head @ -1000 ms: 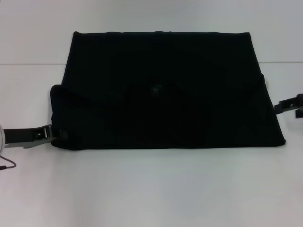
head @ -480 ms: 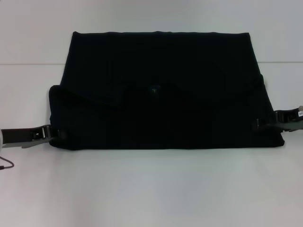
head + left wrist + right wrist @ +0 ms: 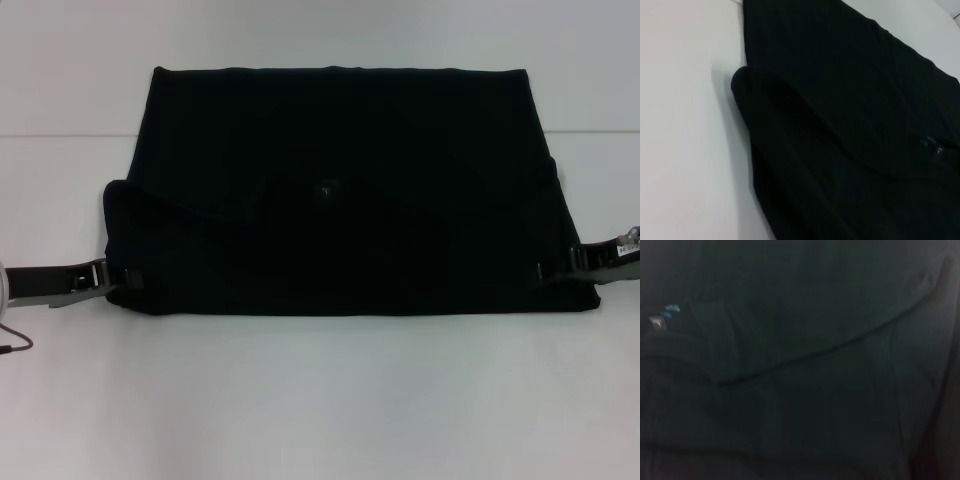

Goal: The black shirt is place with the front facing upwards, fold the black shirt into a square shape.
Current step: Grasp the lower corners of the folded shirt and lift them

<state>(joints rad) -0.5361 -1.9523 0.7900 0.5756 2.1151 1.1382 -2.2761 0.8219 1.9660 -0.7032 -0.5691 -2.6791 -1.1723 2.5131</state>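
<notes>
White table (image 3: 320,400) carried the black shirt (image 3: 340,190), limp and light; left hand (image 3: 118,279) and right hand (image 3: 556,268) met its near corners, perhaps pinching them, though I could not tell.

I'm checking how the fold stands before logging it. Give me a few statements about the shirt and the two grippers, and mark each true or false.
1. The black shirt lies spread across the white table. True.
2. The left gripper is at the shirt's near left corner. True.
3. The right gripper hangs high above the middle of the shirt. False: it is low, at the shirt's near right edge.
4. A large pale print shows across the shirt. False: the cloth facing up is plain black, with only a small blue label near the middle.
5. The shirt is already a small square. False: it is a wide shape, with a fold line running across it.
</notes>
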